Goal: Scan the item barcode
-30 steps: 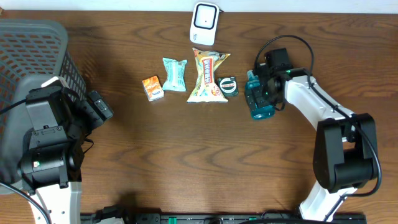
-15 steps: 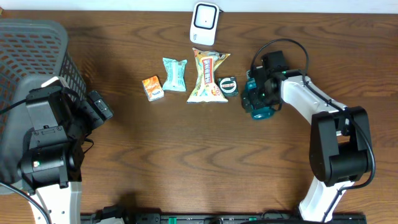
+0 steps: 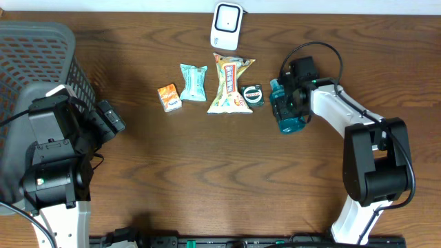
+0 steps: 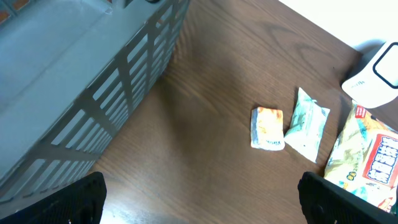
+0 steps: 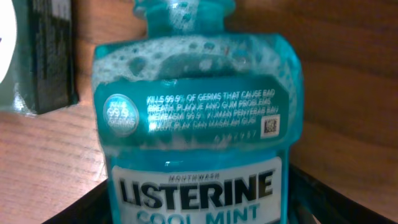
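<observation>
Right arm (image 3: pixel 339 103) edged inward — jaws astride the mouthwash bottle (image 5: pixel 198 124).

Dark wood counter (image 3: pixel 207 172) with small goods in a row

At left a grey basket (image 3: pixel 41 48) — then orange packet (image 3: pixel 169 97), teal packet (image 3: pixel 193 82), snack bag (image 3: pixel 231 84), small tin (image 3: pixel 254 95), Listerine bottle (image 5: pixel 199 124); white scanner (image 3: pixel 227 25) behind.

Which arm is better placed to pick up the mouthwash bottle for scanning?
Right. The right gripper is at the Listerine bottle, which fills its wrist view; the left gripper sits far off beside the basket.
</observation>
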Robot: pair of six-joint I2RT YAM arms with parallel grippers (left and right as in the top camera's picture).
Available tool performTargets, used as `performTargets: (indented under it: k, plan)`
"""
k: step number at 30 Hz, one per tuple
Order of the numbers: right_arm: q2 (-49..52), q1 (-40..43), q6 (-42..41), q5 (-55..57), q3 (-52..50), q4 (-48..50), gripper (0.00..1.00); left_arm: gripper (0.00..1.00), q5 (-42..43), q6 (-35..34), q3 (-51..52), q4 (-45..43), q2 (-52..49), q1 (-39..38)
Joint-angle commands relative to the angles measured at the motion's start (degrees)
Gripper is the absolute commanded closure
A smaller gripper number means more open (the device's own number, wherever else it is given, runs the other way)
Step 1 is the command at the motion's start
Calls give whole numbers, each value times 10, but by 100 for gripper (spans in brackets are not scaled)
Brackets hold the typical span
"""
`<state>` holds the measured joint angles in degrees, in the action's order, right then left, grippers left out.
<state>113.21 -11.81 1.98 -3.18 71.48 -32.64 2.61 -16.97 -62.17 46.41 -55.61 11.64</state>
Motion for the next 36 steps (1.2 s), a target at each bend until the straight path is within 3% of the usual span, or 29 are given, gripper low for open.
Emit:
performTargets:
  k: [1, 5, 9, 14, 22, 26, 28, 31, 36]
  plan:
    - [4, -3, -7, 16, -27, 19, 28, 2, -7, -5, -3, 1, -1, 3]
    - [4, -3, -7, 16, -37, 32, 39, 2, -7, -5, -3, 1, -1, 3]
    - [4, -3, -24, 15, -26, 41, 43, 2, -7, -5, -3, 1, -1, 3]
    - [3, -3, -49, 15, 20, 54, 62, 2, -7, -5, -3, 1, -1, 3]
    - [3, -3, -78, 15, 123, 104, 52, 2, -7, -5, -3, 1, -1, 3]
    - [3, -3, -121, 13, 162, 156, 62, 2, -7, -5, -3, 1, -1, 3]
    - [3, -3, -122, 14, 169, 157, 63, 2, -7, -5, -3, 1, -1, 3]
    - [4, -1, -117, 36, 169, 127, 47, 2, -7, -5, -3, 1, -1, 3]
    - [4, -1, -80, 41, 153, 31, 37, 2, -7, -5, -3, 1, -1, 3]
